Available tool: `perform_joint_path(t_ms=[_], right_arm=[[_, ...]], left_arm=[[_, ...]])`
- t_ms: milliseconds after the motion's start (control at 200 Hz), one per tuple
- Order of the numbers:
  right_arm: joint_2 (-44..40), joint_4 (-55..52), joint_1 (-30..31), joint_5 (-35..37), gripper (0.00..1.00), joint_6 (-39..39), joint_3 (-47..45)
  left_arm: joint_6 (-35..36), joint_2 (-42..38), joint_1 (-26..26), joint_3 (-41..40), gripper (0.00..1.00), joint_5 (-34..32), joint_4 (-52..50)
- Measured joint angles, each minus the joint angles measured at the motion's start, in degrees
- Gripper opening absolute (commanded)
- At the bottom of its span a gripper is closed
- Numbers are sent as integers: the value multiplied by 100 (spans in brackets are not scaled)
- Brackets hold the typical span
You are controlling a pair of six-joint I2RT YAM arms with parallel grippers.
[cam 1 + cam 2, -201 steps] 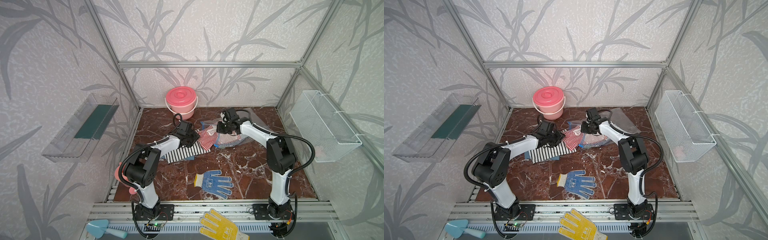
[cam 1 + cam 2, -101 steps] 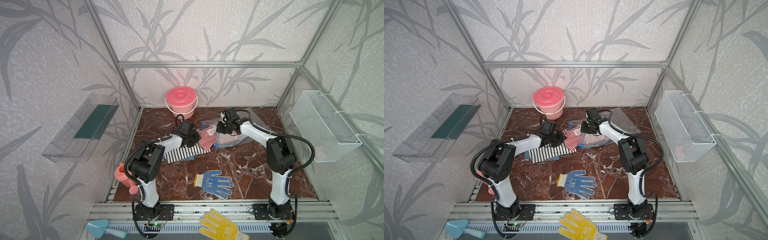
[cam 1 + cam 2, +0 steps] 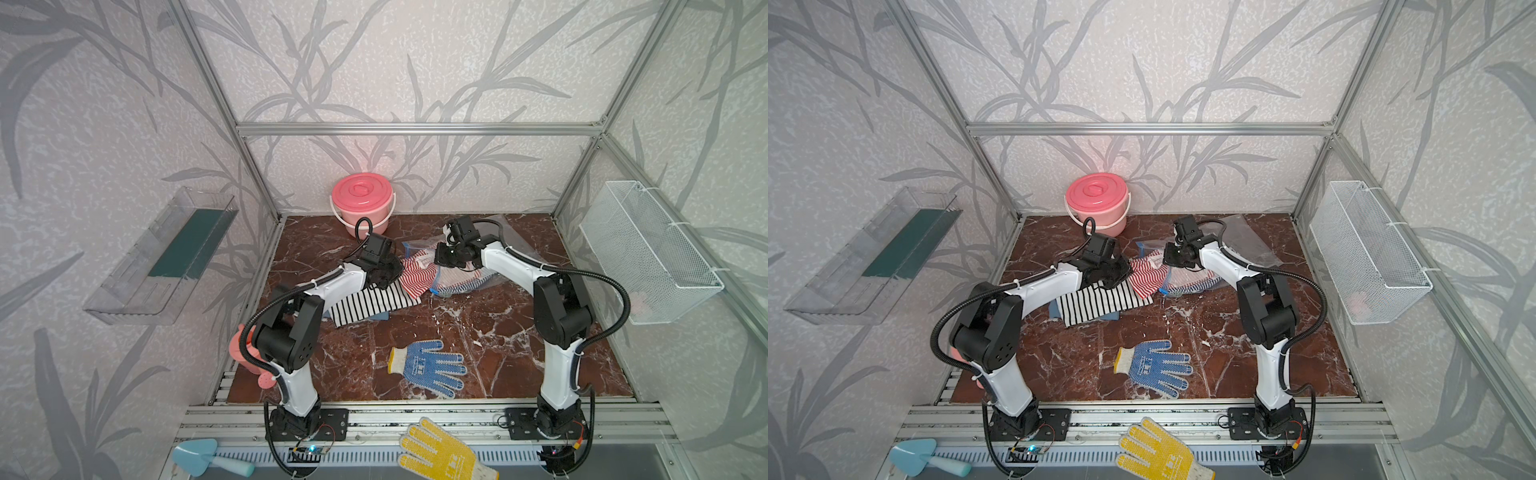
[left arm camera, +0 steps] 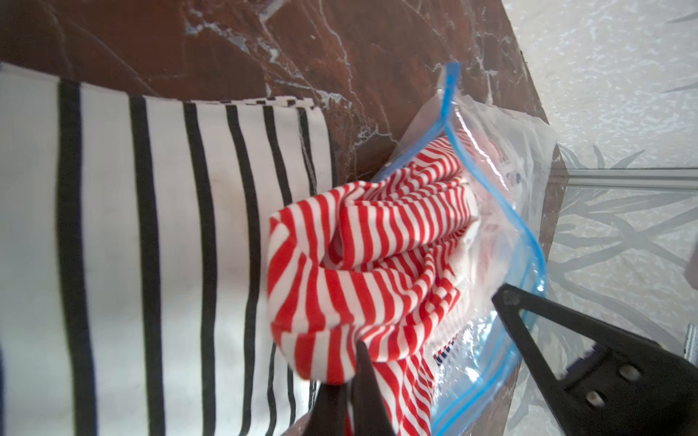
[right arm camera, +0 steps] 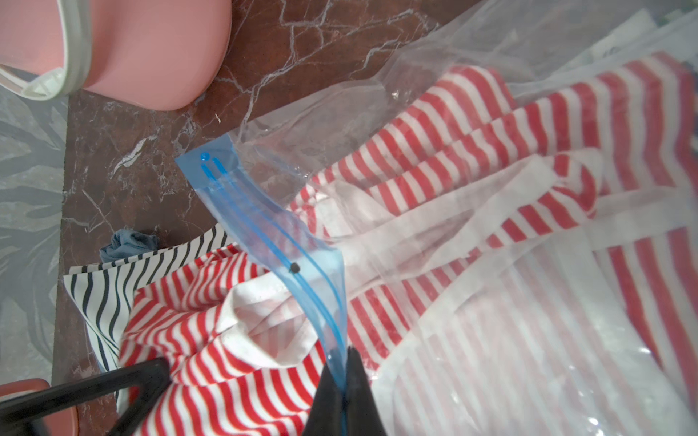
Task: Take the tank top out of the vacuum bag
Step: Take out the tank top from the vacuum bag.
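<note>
The left jaws have just closed on a fold of the tank top (image 4: 359,264) poking from the vacuum bag (image 5: 415,94). Beside them, the right jaws pinch its blue zip strip (image 5: 260,226). Beyond both, most of the fabric sits inside the bag, so it looks ready to pull.

Odds and ends on and about the red-brown marble counter (image 3: 478,332).

At back wall: pink bucket (image 3: 362,199), lid on, white handle down. Mid-counter: black-and-white striped cloth (image 3: 365,303) spread flat over a blue-grey cloth (image 5: 128,243) showing only at the edges. Nearer front, well apart: blue dotted glove (image 3: 430,365), flat, pale yellow cuff. Off the counter on the front rail: yellow dotted glove (image 3: 440,453), pale blue trowel (image 3: 199,457) towards the left corner. At left counter edge: pink watering can (image 3: 239,349), partly hidden. Left wall: clear plastic tray (image 3: 124,291), dark green liner. Right wall: white wire basket (image 3: 648,249), something pink (image 3: 1358,301) inside, too faint to name.
</note>
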Motion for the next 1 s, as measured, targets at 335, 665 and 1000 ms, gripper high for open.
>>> perform_joint_path(t_ms=[335, 665, 1000], right_arm=[[0, -332, 0, 111, 0, -85, 31], [2, -691, -9, 284, 0, -269, 293], [2, -726, -13, 289, 0, -411, 293]], left_arm=[[898, -682, 0, 409, 0, -542, -765], [1360, -629, 28, 629, 0, -660, -1357], [1478, -632, 129, 629, 0, -737, -1679]])
